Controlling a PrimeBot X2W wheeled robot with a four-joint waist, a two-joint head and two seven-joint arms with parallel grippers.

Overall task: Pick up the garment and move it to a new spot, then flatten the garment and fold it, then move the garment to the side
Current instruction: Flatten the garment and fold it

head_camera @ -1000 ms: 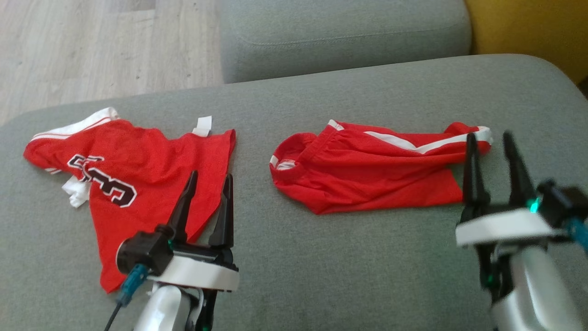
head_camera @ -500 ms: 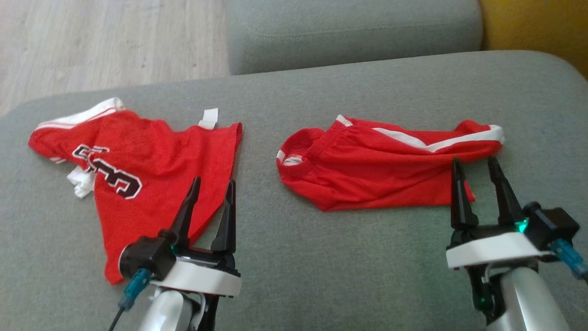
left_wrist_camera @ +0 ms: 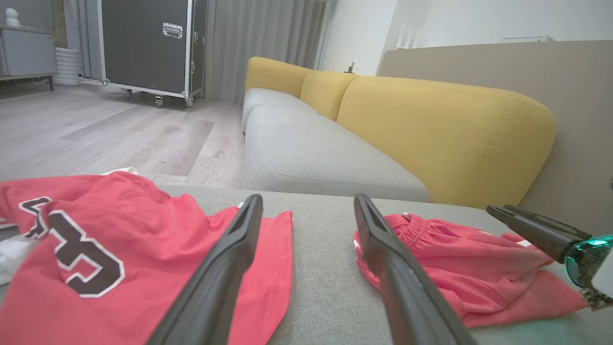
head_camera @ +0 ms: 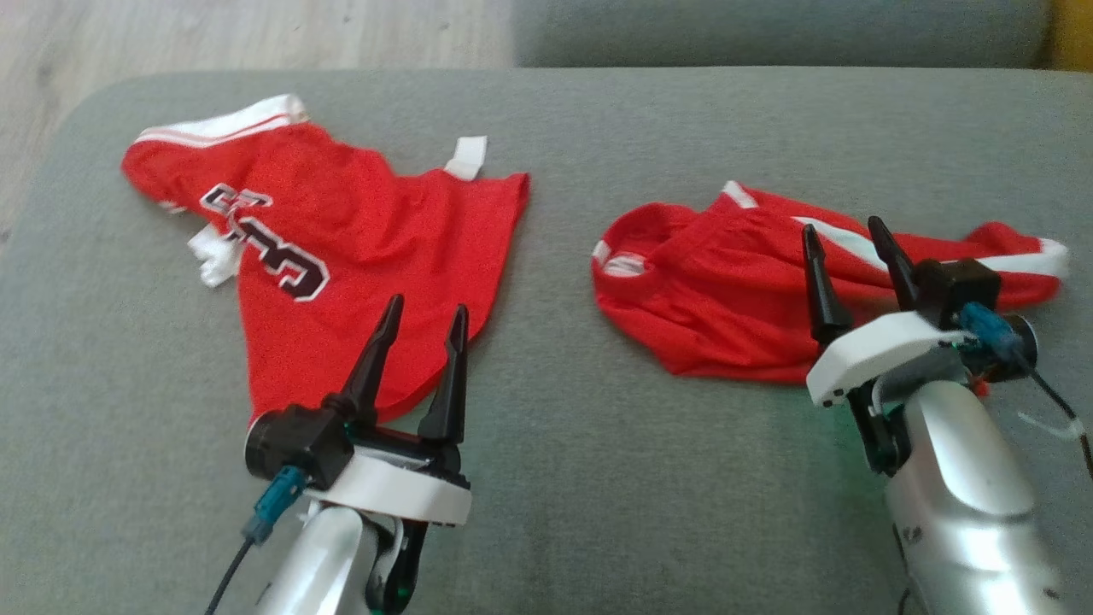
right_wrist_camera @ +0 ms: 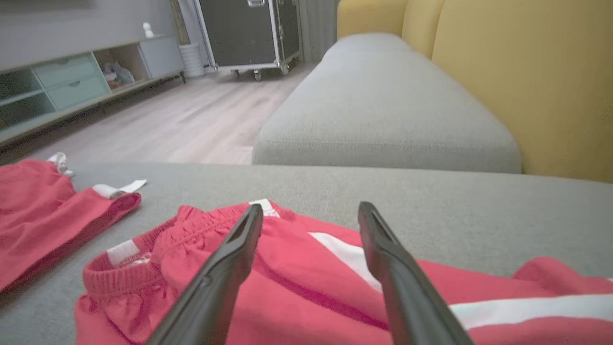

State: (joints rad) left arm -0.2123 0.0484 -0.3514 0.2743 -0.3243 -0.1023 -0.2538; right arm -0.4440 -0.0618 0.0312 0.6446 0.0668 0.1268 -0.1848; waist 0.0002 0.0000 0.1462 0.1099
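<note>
Hovering, right gripper (head_camera: 840,225): fingers spread wide with nothing between them, poised above the red shorts (head_camera: 709,299). The white-striped leg runs beneath and beyond the tips, and the waistband lies off to the gripper's left.

Change: a second ago the tips stood at the cuffed end of that leg. Now they stand further in, over the body of the cloth. The whole head view has shifted too, so the camera moved, not the garments.

Reading: likely an approach for the first pick-up, with no grasp made yet.

Left gripper (head_camera: 429,303): equally wide and empty, tips at the near hem of the numbered jersey (head_camera: 376,239), placed as before.

Both garments lie crumpled on the grey cushion (head_camera: 598,470), apart.
</note>
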